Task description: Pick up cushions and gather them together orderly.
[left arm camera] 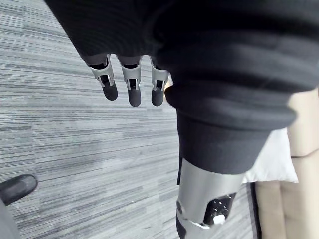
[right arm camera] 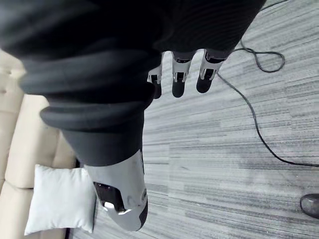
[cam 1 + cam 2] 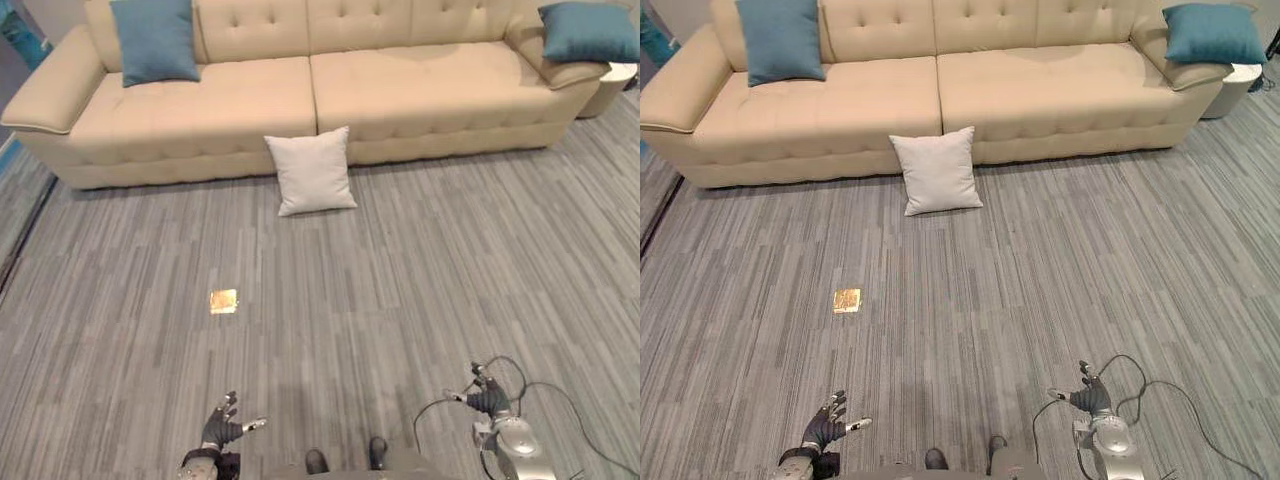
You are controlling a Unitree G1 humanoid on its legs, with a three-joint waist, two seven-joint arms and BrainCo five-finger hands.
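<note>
White square fabric cushion (image 3: 313, 172), 12 o'clock, leans on beige tufted sofa (image 3: 400, 95); my left hand (image 3: 222, 430), right hand (image 3: 487, 400) spread, empty: too far off.

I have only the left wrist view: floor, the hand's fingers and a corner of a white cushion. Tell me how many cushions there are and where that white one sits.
Observer: Three. The white cushion is on the floor, propped against the front of the sofa, near its middle seam.
Operator: Give me the other two.
Observer: The left blue cushion stands against the backrest at the sofa's left end; the right blue cushion lies on the right armrest.
Operator: Report the right hand.
Observer: The right hand hangs open above the floor, holding nothing.
</note>
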